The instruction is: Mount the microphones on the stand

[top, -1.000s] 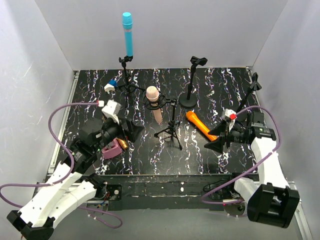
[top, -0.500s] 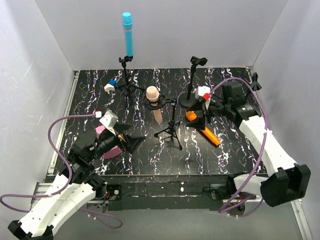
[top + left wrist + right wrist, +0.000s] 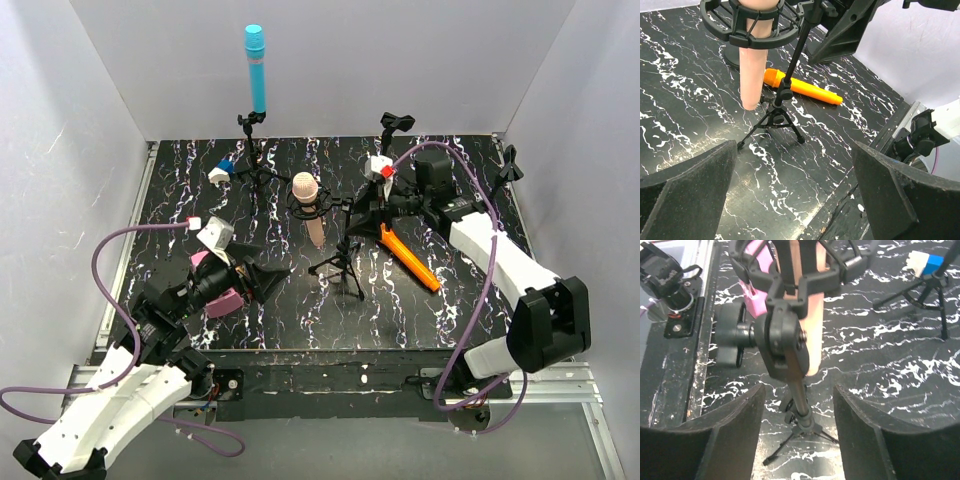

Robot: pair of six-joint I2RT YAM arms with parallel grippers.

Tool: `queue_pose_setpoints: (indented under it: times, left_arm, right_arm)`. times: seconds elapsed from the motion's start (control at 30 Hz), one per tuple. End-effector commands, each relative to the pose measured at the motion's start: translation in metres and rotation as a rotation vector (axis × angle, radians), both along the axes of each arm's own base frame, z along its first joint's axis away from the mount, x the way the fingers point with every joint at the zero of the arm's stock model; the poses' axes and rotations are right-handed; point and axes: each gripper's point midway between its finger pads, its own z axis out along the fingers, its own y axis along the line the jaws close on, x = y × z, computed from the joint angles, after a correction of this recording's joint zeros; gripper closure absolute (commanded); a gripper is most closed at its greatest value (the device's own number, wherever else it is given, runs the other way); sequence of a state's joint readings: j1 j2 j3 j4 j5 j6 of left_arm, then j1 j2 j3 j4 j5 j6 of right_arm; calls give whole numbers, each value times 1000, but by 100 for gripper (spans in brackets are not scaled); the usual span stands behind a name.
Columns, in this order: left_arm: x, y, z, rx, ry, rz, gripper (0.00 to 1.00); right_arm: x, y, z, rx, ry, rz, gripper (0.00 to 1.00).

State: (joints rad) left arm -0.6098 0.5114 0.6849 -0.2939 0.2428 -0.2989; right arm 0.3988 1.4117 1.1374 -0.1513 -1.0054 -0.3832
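The cyan microphone (image 3: 256, 68) stands upright in a tripod stand at the back. The pale pink microphone (image 3: 309, 206) hangs in a shock-mount stand (image 3: 310, 203); it also shows in the left wrist view (image 3: 752, 75) and the right wrist view (image 3: 816, 335). The orange microphone (image 3: 408, 258) lies flat on the table, also seen in the left wrist view (image 3: 802, 88). The golden-brown microphone is hidden. My right gripper (image 3: 358, 222) is open, its fingers either side of the small tripod stand's pole (image 3: 799, 390) without touching. My left gripper (image 3: 274, 270) is open and empty above the near table (image 3: 792, 185).
A round-base stand (image 3: 383, 165) with an empty clip is behind the right gripper. Another empty stand (image 3: 505, 178) is at the far right. A flat pink box (image 3: 216, 290) lies by the left arm. A blue-and-white piece (image 3: 221, 171) lies at the back left. Purple cables loop off both arms.
My right arm has swung from the right edge leftward over the orange microphone to the small tripod stand. My left gripper has shifted a little nearer and covers the spot where the golden-brown microphone lay.
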Motion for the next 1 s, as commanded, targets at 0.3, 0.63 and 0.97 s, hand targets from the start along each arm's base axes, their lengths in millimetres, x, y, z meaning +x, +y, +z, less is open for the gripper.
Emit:
queue_pose_setpoints:
  times: [0.3, 0.63, 0.97]
  left_arm:
    - [3, 5, 15, 12, -9, 31, 2]
    - [7, 9, 19, 52, -12, 51, 2]
    - [14, 9, 17, 96, -16, 61, 2]
  right_arm:
    - [14, 34, 41, 140, -67, 155, 99]
    - [128, 64, 107, 155, -245, -33, 99]
    - [235, 70, 105, 196, -329, -341, 99]
